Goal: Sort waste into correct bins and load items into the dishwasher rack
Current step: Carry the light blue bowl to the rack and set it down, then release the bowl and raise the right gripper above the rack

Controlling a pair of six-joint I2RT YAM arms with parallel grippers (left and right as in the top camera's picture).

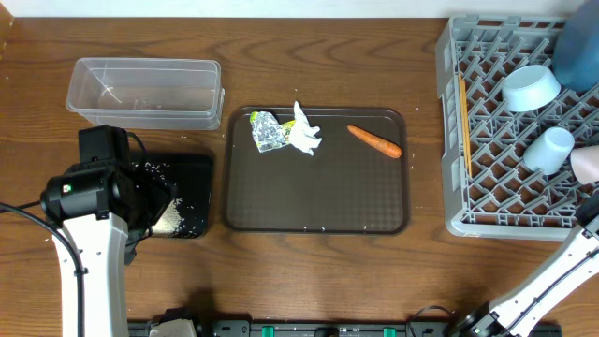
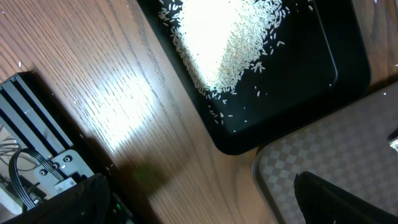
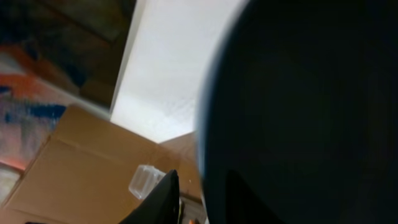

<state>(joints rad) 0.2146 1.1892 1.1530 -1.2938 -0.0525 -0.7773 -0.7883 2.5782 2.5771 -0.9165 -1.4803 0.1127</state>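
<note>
Separating black tray (image 2: pixel 311 81) from brown tray (image 2: pixel 336 149) is narrow tabletop (image 2: pixel 376 50).

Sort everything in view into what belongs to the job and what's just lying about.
Job: rice, black tray, clear tub, carrot, tissue, foil-and-wrapper wad, grey rack, bowl, cup, chopsticks, dark blue plate.

Lying about: brown serving tray, cardboard box.

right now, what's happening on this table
A two-armed robot is clearing up. Rice lies in the black tray, the left tool open and empty near it. A wrapper, tissue and carrot wait on the brown tray. The bowl, cup and chopsticks sit in the rack; the plate fills the right wrist view, grip unclear.
</note>
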